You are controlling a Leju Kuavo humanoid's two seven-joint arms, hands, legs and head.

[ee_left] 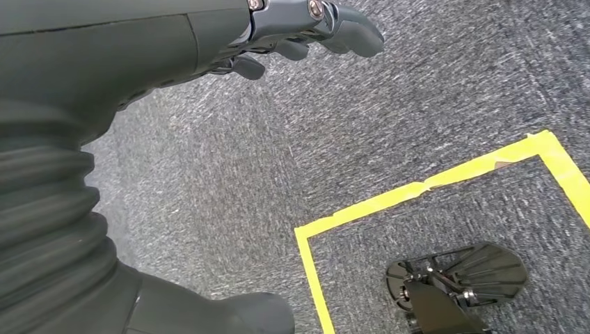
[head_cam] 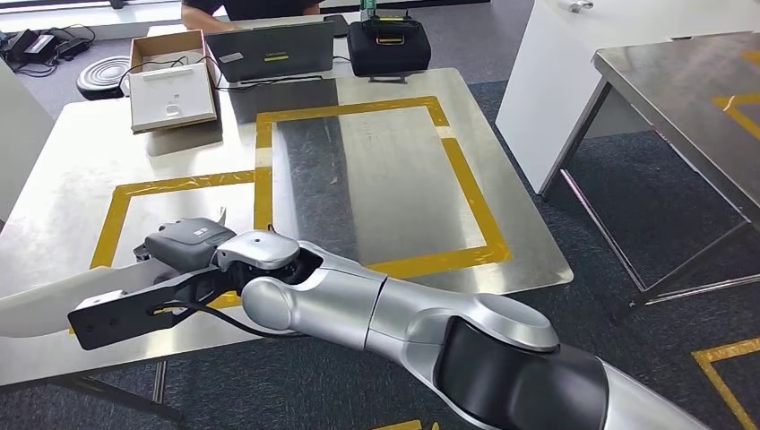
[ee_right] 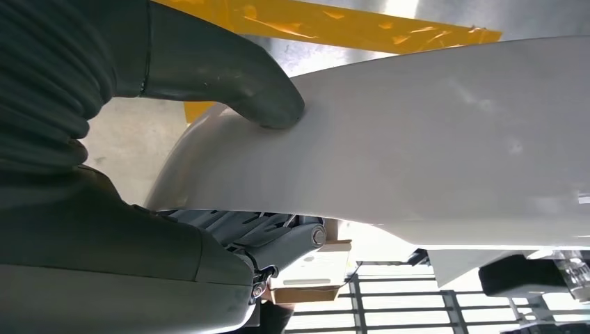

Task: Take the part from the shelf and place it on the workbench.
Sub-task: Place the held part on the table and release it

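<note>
The right hand (head_cam: 184, 246) reached across the near left part of the metal surface (head_cam: 376, 170), its silver arm coming in from the lower right of the head view. It held the white part (head_cam: 45, 305), a long, smooth, curved panel that reached left over the surface and out of the head view. In the right wrist view the thick grey thumb (ee_right: 236, 83) pressed down on the broad white face of the part (ee_right: 431, 139), while the darker fingers (ee_right: 278, 240) lay under it on the other side, so the panel was pinched between them. The part hung over the corner of the smaller yellow tape rectangle (head_cam: 170, 188) on the surface; whether it touched the metal I could not tell. A larger yellow tape rectangle (head_cam: 376, 116) lay beside it toward the middle. At the far edge sat an open cardboard box (head_cam: 170, 81) with a white tray in it, a dark laptop-like case (head_cam: 273, 49), and a black case (head_cam: 390, 45), with a person (head_cam: 251, 9) seated behind them. A second metal table (head_cam: 690, 98) stood well apart to the right. The left hand (ee_left: 299, 35) hung over grey carpet (ee_left: 278, 153), holding nothing, its dark fingers loosely curled but apart, above yellow floor tape (ee_left: 417, 191).
</note>
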